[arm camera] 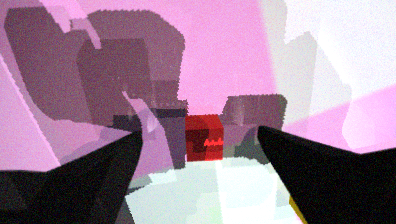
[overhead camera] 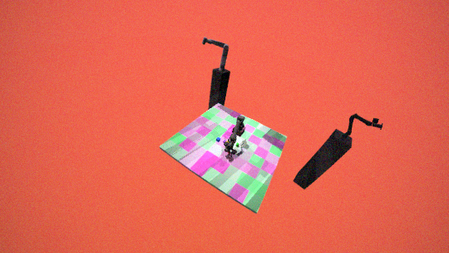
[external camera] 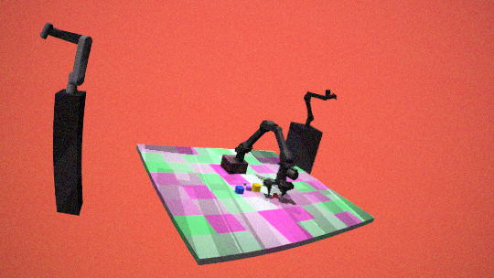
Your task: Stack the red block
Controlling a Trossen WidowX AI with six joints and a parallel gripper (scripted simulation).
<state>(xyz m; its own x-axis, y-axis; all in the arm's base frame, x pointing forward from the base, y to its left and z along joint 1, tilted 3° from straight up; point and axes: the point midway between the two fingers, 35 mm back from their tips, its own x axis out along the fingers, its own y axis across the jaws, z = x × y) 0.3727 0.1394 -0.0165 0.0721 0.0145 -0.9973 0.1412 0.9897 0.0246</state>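
The red block (external camera: 274, 196) (arm camera: 204, 138) sits on the patterned table top. My gripper (external camera: 276, 194) (arm camera: 201, 134) is open and low over the table, with its two fingers on either side of the red block. The wrist view shows a gap between the block and each finger. In the top view the arm and gripper hide the red block. A small green spot, which looks like the green tower (overhead camera: 237, 145), shows just right of the arm; its height cannot be told. In the exterior view I cannot make out the tower, and the wrist view does not show it.
A yellow block (external camera: 256, 187) stands close beside the gripper, with a small purple block (external camera: 249, 187) and a blue block (overhead camera: 218, 139) (external camera: 240, 189) farther along. A yellow edge shows by the right finger in the wrist view. Two black pedestals with arms stand off the table.
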